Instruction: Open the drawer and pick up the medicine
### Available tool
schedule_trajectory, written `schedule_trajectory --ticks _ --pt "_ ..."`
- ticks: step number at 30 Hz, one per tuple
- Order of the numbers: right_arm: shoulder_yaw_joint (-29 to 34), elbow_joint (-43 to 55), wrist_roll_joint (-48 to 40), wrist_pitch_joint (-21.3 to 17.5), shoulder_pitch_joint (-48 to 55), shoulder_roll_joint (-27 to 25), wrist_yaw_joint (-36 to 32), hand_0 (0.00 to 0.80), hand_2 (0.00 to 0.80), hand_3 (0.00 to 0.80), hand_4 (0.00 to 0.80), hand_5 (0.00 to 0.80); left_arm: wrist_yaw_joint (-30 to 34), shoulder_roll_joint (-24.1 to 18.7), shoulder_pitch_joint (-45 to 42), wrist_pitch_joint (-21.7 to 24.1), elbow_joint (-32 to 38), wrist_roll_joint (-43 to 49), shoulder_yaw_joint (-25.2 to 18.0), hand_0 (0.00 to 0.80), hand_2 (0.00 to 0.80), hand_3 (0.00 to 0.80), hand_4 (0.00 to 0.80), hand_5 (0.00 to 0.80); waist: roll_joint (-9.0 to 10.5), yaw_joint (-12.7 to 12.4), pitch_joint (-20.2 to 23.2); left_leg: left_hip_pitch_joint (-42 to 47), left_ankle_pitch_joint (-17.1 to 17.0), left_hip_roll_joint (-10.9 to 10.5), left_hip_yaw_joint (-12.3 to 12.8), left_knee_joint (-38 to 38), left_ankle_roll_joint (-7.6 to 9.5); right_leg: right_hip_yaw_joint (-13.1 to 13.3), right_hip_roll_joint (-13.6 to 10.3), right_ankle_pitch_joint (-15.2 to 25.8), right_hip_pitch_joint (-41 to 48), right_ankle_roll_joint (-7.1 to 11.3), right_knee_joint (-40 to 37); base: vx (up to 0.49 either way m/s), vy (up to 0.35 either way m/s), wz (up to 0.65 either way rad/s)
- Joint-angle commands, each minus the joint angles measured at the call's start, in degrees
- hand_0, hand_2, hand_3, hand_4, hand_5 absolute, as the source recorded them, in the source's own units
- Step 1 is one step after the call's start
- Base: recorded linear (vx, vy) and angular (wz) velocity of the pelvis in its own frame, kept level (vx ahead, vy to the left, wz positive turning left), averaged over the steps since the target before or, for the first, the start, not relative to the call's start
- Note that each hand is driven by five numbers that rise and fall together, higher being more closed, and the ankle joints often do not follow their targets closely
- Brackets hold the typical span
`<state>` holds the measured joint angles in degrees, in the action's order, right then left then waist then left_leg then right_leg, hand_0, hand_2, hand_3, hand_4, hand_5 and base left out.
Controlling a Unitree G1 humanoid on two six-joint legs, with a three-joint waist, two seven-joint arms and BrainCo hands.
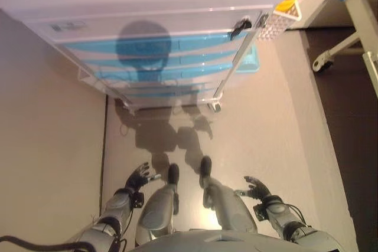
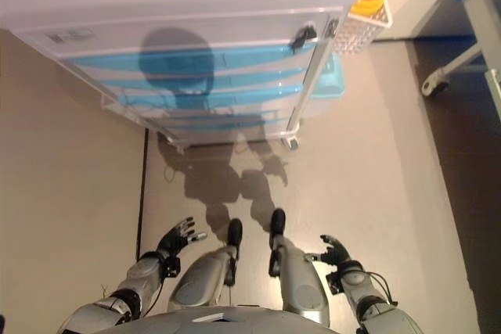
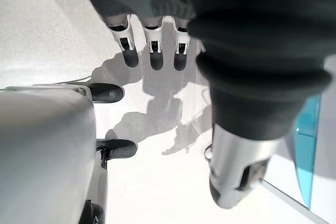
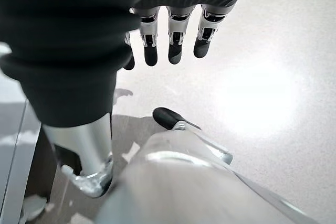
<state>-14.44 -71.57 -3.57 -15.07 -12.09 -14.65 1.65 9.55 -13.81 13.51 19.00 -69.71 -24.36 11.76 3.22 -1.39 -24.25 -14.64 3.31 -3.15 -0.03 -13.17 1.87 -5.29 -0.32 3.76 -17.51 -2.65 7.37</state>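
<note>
Ahead of me on the pale floor (image 1: 266, 122) stands the white plastic drawer cabinet with translucent blue drawer fronts (image 1: 165, 57), on small castors, every drawer looking pushed in; the medicine does not show in any view, so I judge it lies inside one of them. My left hand (image 1: 139, 176) and right hand (image 1: 257, 188) hang low beside me, well apart from the cabinet, fingers (image 4: 176, 43) loosely spread and holding nothing in both wrist views. The step in hand, as I read it, is the approach: I would step in square to the blue fronts, bring one hand up to a drawer's lip, hook the fingers under it and pull straight out, gently, since a cabinet on castors may roll toward me rather than give up its drawer. A dark latch (image 1: 241, 26) sits at the upper right corner of the front. Just beside the cabinet's right side hangs a white perforated basket holding something yellow and red (image 1: 282, 13), and farther right a white wheeled frame leg (image 1: 336, 48); nothing lies between me and the drawers.
</note>
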Motion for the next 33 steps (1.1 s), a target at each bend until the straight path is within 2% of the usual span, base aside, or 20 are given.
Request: schedule_trajectory --ticks 1,7,13,17,24,33 --pt "-2.58 3.54 -2.32 -1.60 0.78 -0.66 2.01 0.000 0.000 0.000 0.000 0.000 -0.36 0.21 -0.57 3.04 3.12 -3.52 -0.02 0.000 0.000 0.000 0.000 0.000 -1.11 -0.13 0.14 -5.32 -0.06 -3.23 2.40 -2.99 3.79 1.00 -0.09 -5.08 -4.29 3.04 11.57 -0.070 0.084 -0.07" --pt "-1.98 3.73 -3.87 -2.08 -0.75 -2.07 5.20 0.000 0.000 0.000 0.000 0.000 -0.37 -0.28 1.33 5.05 6.16 -6.41 -1.00 0.000 0.000 0.000 0.000 0.000 -1.86 0.17 -1.79 -12.12 2.04 -3.43 2.88 -10.11 4.29 1.29 0.20 -6.84 -11.39 1.99 18.70 -0.037 0.066 0.00" --pt "-2.04 4.43 -4.32 -1.43 -0.94 -3.27 4.39 0.000 0.000 0.000 0.000 0.000 0.77 -1.61 2.78 5.81 9.53 -10.40 -1.76 0.000 0.000 0.000 0.000 0.000 -1.47 0.97 -2.73 -14.09 2.78 -2.91 3.75 -11.89 4.28 2.41 1.15 -6.80 -13.63 1.88 20.17 -0.003 0.051 -0.06" --pt "-2.34 4.72 -3.92 -1.16 -0.58 -3.99 3.61 0.000 0.000 0.000 0.000 0.000 7.42 -2.29 4.02 5.95 12.92 -19.60 -2.64 0.000 0.000 0.000 0.000 0.000 -1.10 1.65 -3.28 -14.35 3.11 -2.59 4.45 -12.40 4.26 2.97 1.53 -6.56 -13.78 1.87 20.05 0.015 0.049 -0.09" --pt "-2.56 5.91 -3.96 -1.43 -0.11 -4.70 2.83 0.000 0.000 0.000 0.000 0.000 18.02 -2.54 6.36 3.37 20.12 -37.21 -2.80 0.000 0.000 0.000 0.000 0.000 -0.58 2.64 -3.85 -15.46 3.80 -2.00 5.58 -13.74 4.29 3.60 1.92 -6.11 -14.57 2.15 20.27 0.015 0.029 -0.08" --pt "-3.68 7.21 -3.36 -0.46 0.62 -4.64 1.94 0.000 0.000 0.000 0.000 0.000 29.86 -3.38 9.86 0.55 23.79 -54.87 -5.79 0.000 0.000 0.000 0.000 0.000 0.87 3.90 -3.41 -17.26 5.43 -1.15 6.75 -16.31 4.74 4.99 3.08 -6.04 -16.15 2.29 21.68 0.044 0.015 -0.12"
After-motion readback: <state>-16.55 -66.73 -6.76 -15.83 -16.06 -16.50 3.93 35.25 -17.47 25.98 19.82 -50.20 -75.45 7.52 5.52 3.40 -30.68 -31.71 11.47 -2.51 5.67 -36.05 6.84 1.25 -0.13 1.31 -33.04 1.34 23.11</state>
